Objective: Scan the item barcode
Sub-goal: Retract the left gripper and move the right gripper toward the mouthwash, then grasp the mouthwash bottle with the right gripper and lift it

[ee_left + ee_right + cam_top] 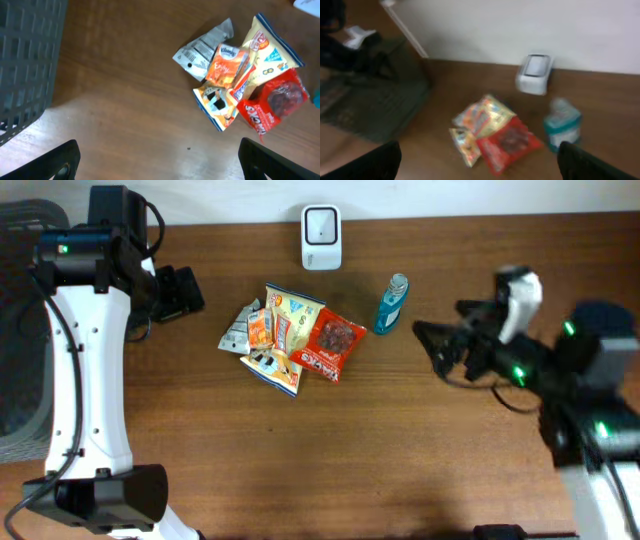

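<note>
"Several snack packets [290, 340] lie in one loose heap in the middle of the table [300, 470], near the white scanner [322, 237] but not touching it. How will they handle?" asks the first watcher.

"Probably light, soft and slippery, because they look like thin foil," answers the second. "The red packet [335, 342] lies at the right edge of the heap, nearest to the right gripper [479, 150], whose fingers are spread wide and hold nothing. A pinch on its flat sealed edge seems safest; the puffed middle could slide or be crushed."

"And the left gripper [159, 150]?"

"Also fully spread and empty, over bare wood, well apart from the heap. The silver packet [202, 47] is on its side. The blue bottle [391, 305] beside the heap should be stiffer."
</note>
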Available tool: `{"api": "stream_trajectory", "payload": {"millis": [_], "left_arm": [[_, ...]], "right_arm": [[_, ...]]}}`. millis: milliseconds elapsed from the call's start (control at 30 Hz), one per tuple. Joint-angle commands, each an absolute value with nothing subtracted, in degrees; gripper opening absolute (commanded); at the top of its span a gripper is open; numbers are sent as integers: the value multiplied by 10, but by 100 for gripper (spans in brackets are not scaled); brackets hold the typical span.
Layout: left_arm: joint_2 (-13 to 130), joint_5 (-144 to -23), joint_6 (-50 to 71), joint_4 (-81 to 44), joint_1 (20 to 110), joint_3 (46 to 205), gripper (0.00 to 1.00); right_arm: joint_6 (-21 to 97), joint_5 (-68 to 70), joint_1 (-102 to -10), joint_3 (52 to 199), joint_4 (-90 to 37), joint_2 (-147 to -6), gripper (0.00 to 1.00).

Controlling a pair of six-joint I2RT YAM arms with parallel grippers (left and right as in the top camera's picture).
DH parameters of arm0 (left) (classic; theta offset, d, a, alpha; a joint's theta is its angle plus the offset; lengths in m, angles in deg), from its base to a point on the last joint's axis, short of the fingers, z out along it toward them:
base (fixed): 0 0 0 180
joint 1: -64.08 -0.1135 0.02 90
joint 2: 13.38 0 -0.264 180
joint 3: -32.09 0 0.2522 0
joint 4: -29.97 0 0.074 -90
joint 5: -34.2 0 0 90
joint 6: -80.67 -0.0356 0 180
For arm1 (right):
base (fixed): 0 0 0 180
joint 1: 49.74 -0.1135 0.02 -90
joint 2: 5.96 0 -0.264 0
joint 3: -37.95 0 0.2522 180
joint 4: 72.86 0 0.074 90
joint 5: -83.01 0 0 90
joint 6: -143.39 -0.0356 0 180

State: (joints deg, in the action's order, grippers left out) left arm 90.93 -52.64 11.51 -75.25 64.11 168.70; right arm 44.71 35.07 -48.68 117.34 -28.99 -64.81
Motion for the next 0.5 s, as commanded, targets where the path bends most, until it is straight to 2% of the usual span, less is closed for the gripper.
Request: {"api": "stream_trajectory", "payload": {"millis": [0,33,100,133,233,367,433,467], "left_arm": [[906,-531,121,-754,639,1688,99],[906,-531,121,-754,639,1688,99],[906,-531,121,-754,639,1688,99],[906,-531,121,-754,639,1688,99],[906,-531,121,-754,639,1688,99],[906,-531,121,-754,639,1688,99],[906,-531,121,-754,639,1688,99],[906,-531,121,-754,639,1688,99]], "right_arm": [[417,349,-513,1252,-235,-760,98],[416,258,-532,1297,-174,-786,99],[380,11,-591,1477,31,-884,98],[381,-5,-608,1526,61,-917,98],[380,16,-623,1540,30,-954,98],[305,14,-626,1540,-18,-1040,99],[408,11,-626,1540,-60,-1085,97],[432,-27,-626,1540,-81,-1088,92]]}}
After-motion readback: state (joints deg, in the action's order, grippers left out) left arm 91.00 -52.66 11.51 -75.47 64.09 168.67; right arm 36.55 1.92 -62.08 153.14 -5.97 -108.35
